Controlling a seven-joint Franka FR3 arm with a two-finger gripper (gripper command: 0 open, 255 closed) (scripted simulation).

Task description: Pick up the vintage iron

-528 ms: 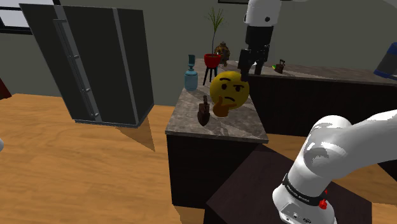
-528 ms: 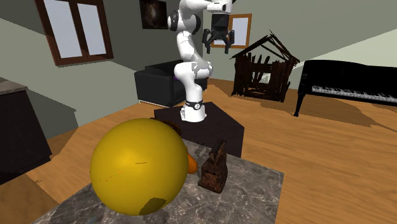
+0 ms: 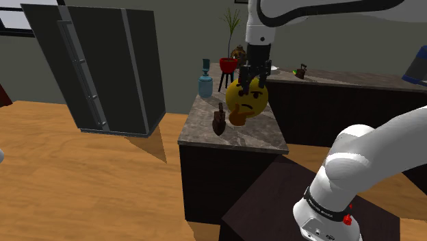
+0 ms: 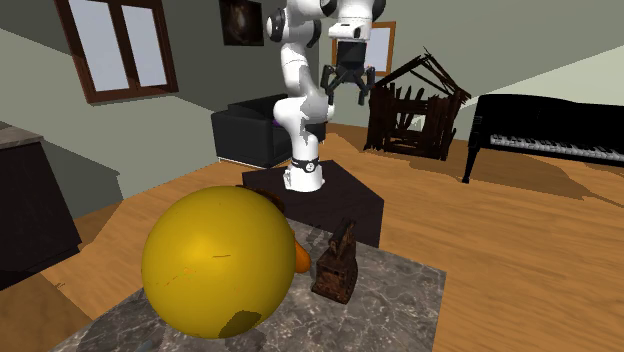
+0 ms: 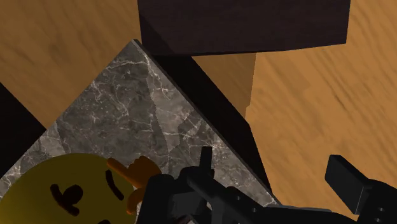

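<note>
While the hand (image 3: 254, 81) hangs with its fingers apart over the counter (image 3: 263, 133), the vintage iron (image 3: 220, 121) stands just beside the yellow emoji ball (image 3: 246, 99), so a slightly off descent could clip the ball and shove the iron away.

White arm (image 3: 359, 161), dark joints (image 3: 321, 203), blk gripper (image 4: 347, 88), red btn (image 3: 350, 220)

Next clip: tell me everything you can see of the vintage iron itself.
The vintage iron is a dark brown, rusty-looking piece with a flat base, a tapered body and an arched handle on top. It stands upright on the grey marbled countertop, close beside the yellow thinking-face ball; whether the two touch cannot be told. The open gripper hangs in the air well apart from it, so nothing holds it.
</note>
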